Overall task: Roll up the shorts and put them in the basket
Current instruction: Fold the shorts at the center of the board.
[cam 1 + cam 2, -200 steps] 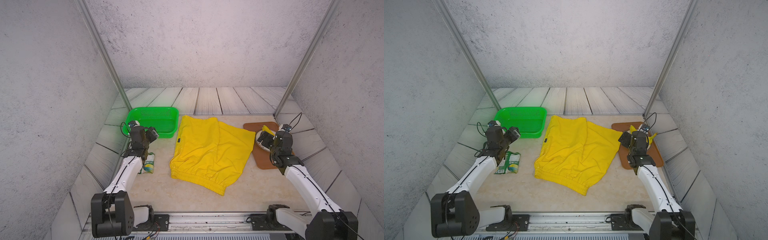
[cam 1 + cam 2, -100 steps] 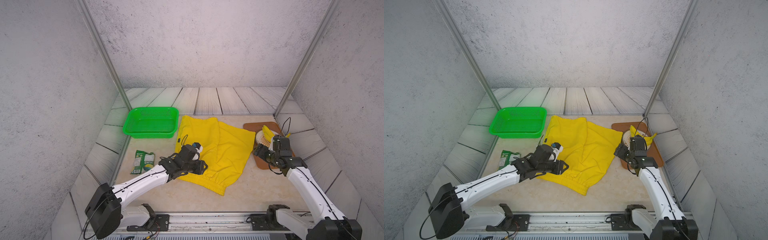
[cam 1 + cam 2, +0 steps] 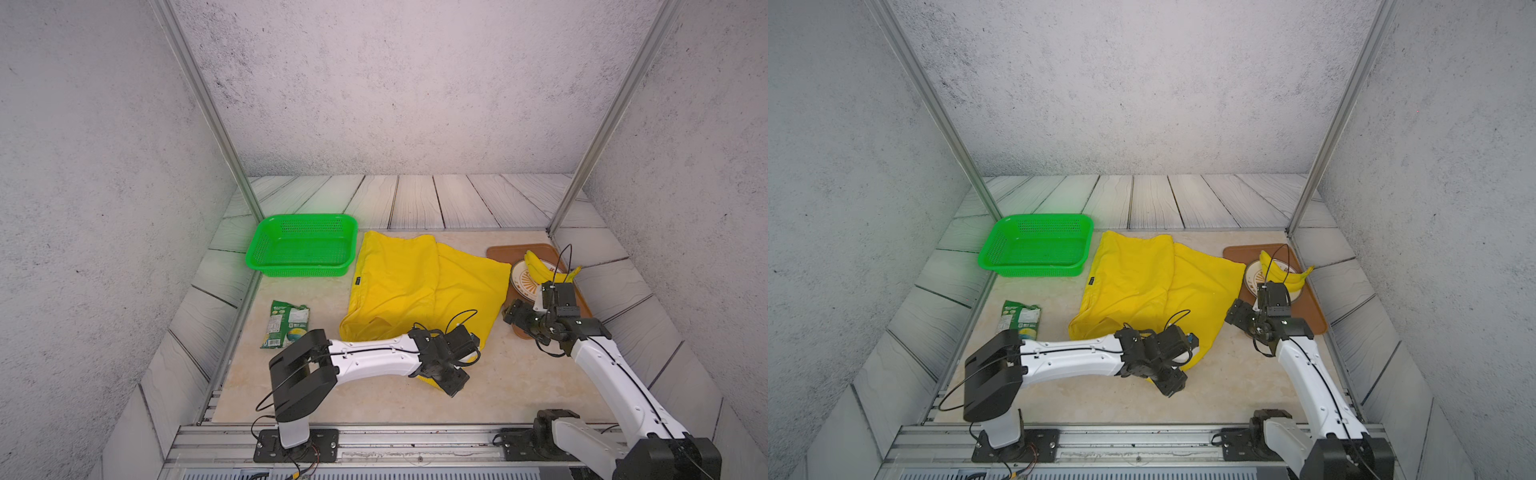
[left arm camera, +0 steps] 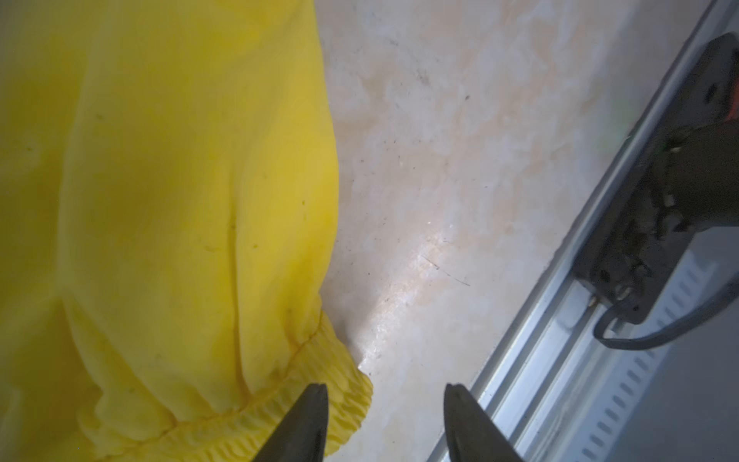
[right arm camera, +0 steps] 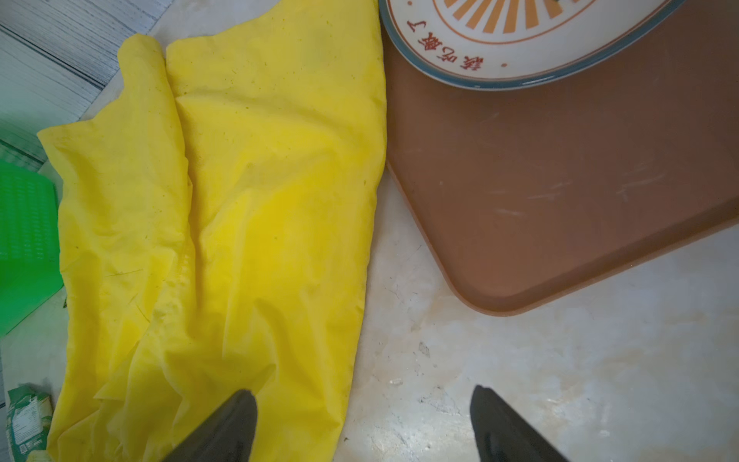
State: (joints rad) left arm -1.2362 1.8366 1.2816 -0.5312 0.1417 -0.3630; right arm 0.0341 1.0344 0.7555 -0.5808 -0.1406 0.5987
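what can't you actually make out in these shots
- Near waistband of the bright yellow cloth shorts: both top views, mostly covered by the left arm.
- Left claw: left wrist view's edge cuts off all but its tips.
- Print on the green snack packet: too small in both top views.
- Round patterned plate: cut by right wrist view's edge.

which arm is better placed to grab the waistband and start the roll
Probably left. The left gripper hovers open right at the elastic waistband corner of the shorts. The right gripper, also open, sits farther up the shorts' side edge, by the brown tray.
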